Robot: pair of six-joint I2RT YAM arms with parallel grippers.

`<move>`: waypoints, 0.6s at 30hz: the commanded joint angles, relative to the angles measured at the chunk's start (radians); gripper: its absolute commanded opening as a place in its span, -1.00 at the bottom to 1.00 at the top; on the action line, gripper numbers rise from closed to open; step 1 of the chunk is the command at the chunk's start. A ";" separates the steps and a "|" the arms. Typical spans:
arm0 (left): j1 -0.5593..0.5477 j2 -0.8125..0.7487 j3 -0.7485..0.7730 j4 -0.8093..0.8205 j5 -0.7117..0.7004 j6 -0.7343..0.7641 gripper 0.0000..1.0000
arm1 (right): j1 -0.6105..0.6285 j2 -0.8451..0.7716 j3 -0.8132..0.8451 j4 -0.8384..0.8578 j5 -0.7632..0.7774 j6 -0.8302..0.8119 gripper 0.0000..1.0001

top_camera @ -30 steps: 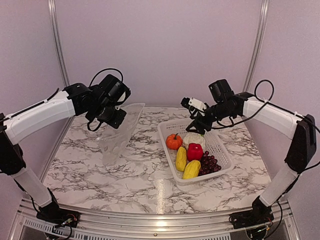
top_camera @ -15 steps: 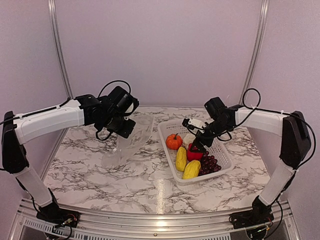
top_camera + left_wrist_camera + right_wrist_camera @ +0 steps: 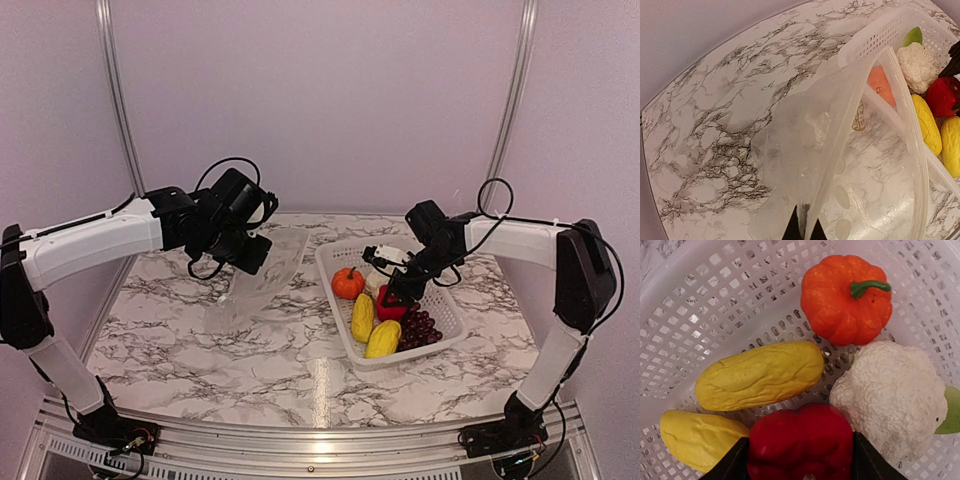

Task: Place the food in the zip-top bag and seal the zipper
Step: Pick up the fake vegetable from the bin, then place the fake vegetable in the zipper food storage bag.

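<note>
Picking was the step in hand. The right gripper [image 3: 802, 466] clasped the red pepper [image 3: 801, 442] on both flanks. It lay in the basket [image 3: 715, 300] by the tabletop's right edge, beside the cauliflower [image 3: 890, 395] and pumpkin [image 3: 845, 300]. The left gripper [image 3: 804, 231] pinched one lip of the zip-top bag [image 3: 840, 165], held mouth-open toward the basket. By my judgement, the next move called for a clean lift, then a carry left into that gaping mouth.
</note>
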 commanded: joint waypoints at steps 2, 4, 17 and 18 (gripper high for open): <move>-0.004 -0.021 0.010 0.008 0.015 -0.014 -1.00 | -0.003 0.000 0.049 -0.074 -0.012 -0.028 -0.07; -0.003 -0.017 0.010 0.007 0.015 -0.016 -1.00 | -0.004 -0.019 0.075 -0.095 -0.021 -0.031 -0.15; -0.003 0.005 0.039 0.034 0.078 -0.069 -1.00 | 0.062 -0.117 0.388 -0.110 -0.334 0.045 -0.22; -0.003 0.005 0.041 0.037 0.086 -0.073 -1.00 | 0.080 -0.113 0.410 -0.098 -0.347 0.051 -0.23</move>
